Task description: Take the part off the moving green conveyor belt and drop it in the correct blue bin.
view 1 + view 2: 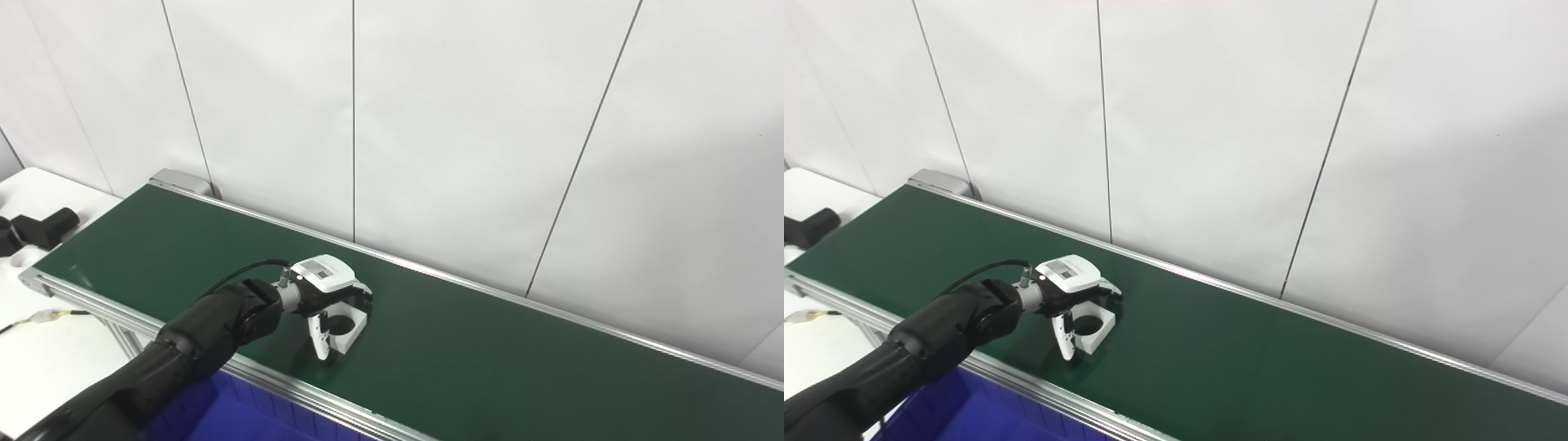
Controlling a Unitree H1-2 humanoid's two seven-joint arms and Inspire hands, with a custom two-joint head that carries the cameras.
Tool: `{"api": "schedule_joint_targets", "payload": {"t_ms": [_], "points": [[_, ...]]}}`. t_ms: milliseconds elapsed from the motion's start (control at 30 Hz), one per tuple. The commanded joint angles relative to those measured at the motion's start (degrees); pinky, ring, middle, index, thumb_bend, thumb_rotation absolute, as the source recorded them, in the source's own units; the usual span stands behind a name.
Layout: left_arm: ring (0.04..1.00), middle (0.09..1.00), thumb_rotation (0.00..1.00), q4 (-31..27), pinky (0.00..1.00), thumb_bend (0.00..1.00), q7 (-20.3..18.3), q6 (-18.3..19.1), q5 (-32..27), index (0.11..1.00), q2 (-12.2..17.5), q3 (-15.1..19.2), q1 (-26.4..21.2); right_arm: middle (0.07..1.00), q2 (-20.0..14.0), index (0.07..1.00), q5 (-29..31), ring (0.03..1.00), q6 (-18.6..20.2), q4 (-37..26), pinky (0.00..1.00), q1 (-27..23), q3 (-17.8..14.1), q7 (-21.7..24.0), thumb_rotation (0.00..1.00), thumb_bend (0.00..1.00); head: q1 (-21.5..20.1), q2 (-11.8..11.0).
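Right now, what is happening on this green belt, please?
The robot's left hand reaches over the green conveyor belt and sits on a white part with a round hole. Its fingers straddle the part, which still lies on the belt. A blue bin waits below the near edge. The right hand is out of view.

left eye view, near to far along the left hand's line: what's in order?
blue bin → conveyor's near metal rail → left hand over the white part on the green belt → far rail → white wall panels.
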Motion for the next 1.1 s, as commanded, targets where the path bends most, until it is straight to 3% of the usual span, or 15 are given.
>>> {"api": "schedule_joint_targets", "payload": {"t_ms": [0, 200, 400, 567, 600, 633, 667, 800, 1067], "points": [[0.806, 0.865, 0.21, 1.2, 0.73, 0.95, 0.7, 1.1, 0.9, 0.847, 0.7, -0.4, -1.3, 0.834, 0.4, 0.874, 0.6, 0.798, -2.7, -1.8, 0.74, 0.2, 0.2, 0.3, 0.53, 0.72, 0.0, 0.1], [0.702, 0.783, 0.01, 3.0, 0.6, 0.86, 4.5, 1.1, -1.7, 0.791, 0.3, 0.6, -0.2, 0.832, 0.3, 0.875, 0.5, 0.796, -2.5, -2.1, 0.74, 0.4, 0.1, 0.3, 0.54, 0.72, -0.1, 0.3], [0.654, 0.718, 0.0, 3.5, 0.55, 0.72, 3.6, 0.6, -5.9, 0.697, 0.4, 1.5, 0.1, 0.835, 0.2, 0.875, 0.7, 0.798, -2.3, -2.4, 0.73, 0.5, 0.1, 0.4, 0.53, 0.72, 0.0, 0.6], [0.577, 0.662, 0.0, 3.2, 0.51, 0.66, 1.8, -0.5, -9.2, 0.725, 0.7, 1.8, 0.3, 0.832, 0.2, 0.872, 0.6, 0.796, -2.3, -2.5, 0.74, 0.6, 0.0, 0.3, 0.54, 0.73, -0.1, 0.7], [0.552, 0.55, 0.0, 3.2, 0.48, 0.58, 1.6, -0.5, -9.4, 0.684, 0.7, 1.8, 0.3, 0.831, 0.2, 0.871, 0.5, 0.794, -2.2, -2.6, 0.73, 0.6, 0.0, 0.3, 0.54, 0.73, -0.1, 0.7], [0.547, 0.53, 0.0, 3.6, 0.48, 0.56, 2.0, -0.9, -9.4, 0.677, 0.7, 1.7, 0.2, 0.83, 0.2, 0.871, 0.5, 0.794, -2.3, -2.6, 0.73, 0.6, 0.0, 0.3, 0.54, 0.73, -0.1, 0.7], [0.449, 0.502, 0.0, 3.9, 0.4, 0.52, 2.4, -1.3, -9.4, 0.585, 0.7, 1.6, 0.1, 0.831, 0.2, 0.87, 0.4, 0.795, -2.3, -2.7, 0.73, 0.5, 0.0, 0.3, 0.55, 0.72, -0.1, 0.7], [0.395, 0.478, 0.0, 3.7, 0.34, 0.5, 2.1, -2.0, -10.4, 0.543, 0.9, 1.9, 0.3, 0.83, 0.1, 0.871, 1.0, 0.795, -2.4, -2.4, 0.73, 0.4, 0.0, 0.4, 0.54, 0.73, 0.0, 0.8], [0.405, 0.485, 0.0, 3.3, 0.33, 0.5, 2.4, -3.1, -11.5, 0.521, 1.1, 2.1, 0.5, 0.827, 0.0, 0.871, 0.7, 0.79, -2.6, -2.1, 0.72, 0.2, -0.2, 0.3, 0.54, 0.73, -0.3, 0.8]]}}
